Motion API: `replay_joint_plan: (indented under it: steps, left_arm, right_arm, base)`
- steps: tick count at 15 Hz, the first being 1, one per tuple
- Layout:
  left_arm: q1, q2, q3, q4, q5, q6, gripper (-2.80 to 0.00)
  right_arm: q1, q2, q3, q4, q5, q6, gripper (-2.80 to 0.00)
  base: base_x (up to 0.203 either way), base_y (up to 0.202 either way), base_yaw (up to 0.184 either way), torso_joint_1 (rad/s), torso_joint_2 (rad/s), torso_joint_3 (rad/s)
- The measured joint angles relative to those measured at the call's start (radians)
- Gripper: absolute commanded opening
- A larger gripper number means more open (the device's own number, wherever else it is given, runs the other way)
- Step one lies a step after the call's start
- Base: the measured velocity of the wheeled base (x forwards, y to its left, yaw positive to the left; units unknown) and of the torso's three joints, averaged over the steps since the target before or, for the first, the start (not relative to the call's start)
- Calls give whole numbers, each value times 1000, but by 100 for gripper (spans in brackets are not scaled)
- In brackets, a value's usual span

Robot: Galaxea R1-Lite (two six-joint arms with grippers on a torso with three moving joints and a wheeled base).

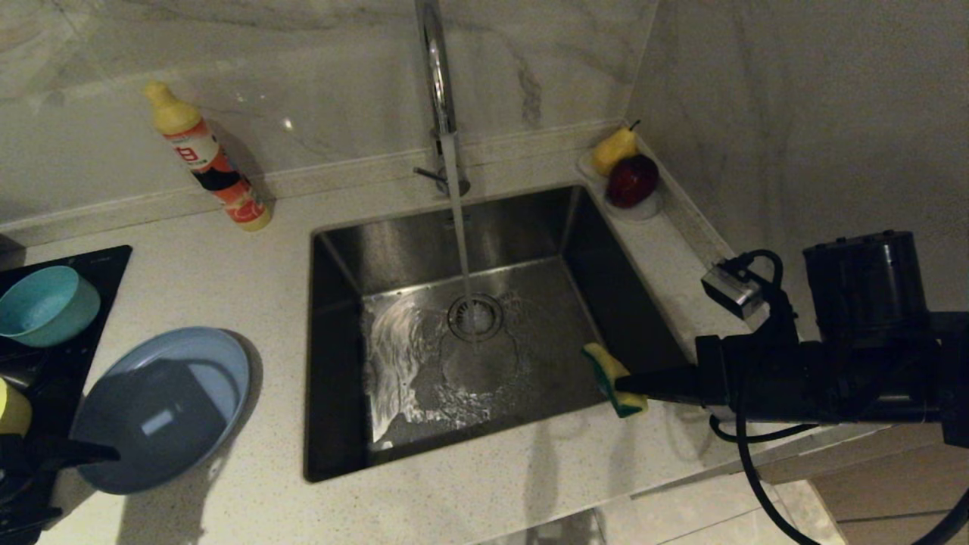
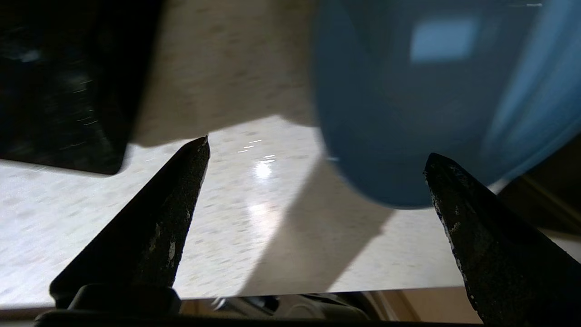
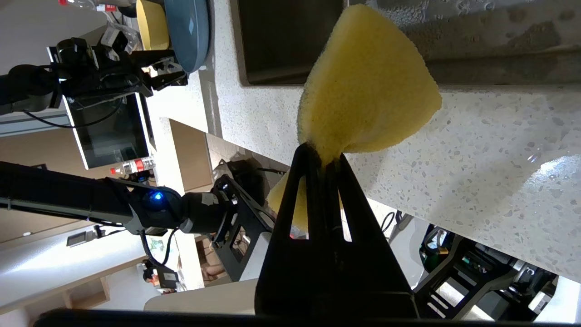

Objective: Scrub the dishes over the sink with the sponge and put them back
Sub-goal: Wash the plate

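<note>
Water runs into the steel sink (image 1: 530, 227). My right gripper (image 1: 630, 384) is shut on the yellow-and-green sponge (image 1: 612, 372), holding it over the sink's front right corner; the right wrist view shows the sponge (image 3: 363, 81) pinched at the fingertips of that gripper (image 3: 324, 156). The periwinkle plate (image 1: 204, 363) lies flat on the counter left of the sink. A teal bowl (image 1: 45, 303) and a yellow bowl (image 1: 11, 409) sit on the black cooktop (image 1: 98, 272). My left gripper (image 1: 83, 484) hovers open by the plate's near left rim; its wrist view has the plate (image 2: 431, 91) just beyond the open gripper (image 2: 316, 150).
A dish-soap bottle (image 1: 208, 163) stands at the back left of the counter. A tall chrome faucet (image 1: 437, 76) rises behind the sink. A clear dish with a pear (image 1: 613, 147) and a red apple (image 1: 632, 180) sits in the back right corner, by the side wall.
</note>
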Motion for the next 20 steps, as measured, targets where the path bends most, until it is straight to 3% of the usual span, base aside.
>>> replay_joint_plan:
  steps: [5, 11, 20]
  left_arm:
    - [0, -1, 10, -12, -51, 1, 0]
    - [1, 1, 85, -158, -48, 0, 0]
    - [1, -6, 90, -160, -124, -8, 0]
  right_arm:
    - [0, 2, 0, -22, 15, 1, -280]
    - [-4, -2, 10, -25, 15, 0, -280]
    - [-12, -11, 14, -25, 16, 0, -280]
  base:
    - [0, 0, 0, 0, 0, 0]
    - [0, 0, 0, 0, 0, 0]
    - [0, 0, 0, 3, 0, 0]
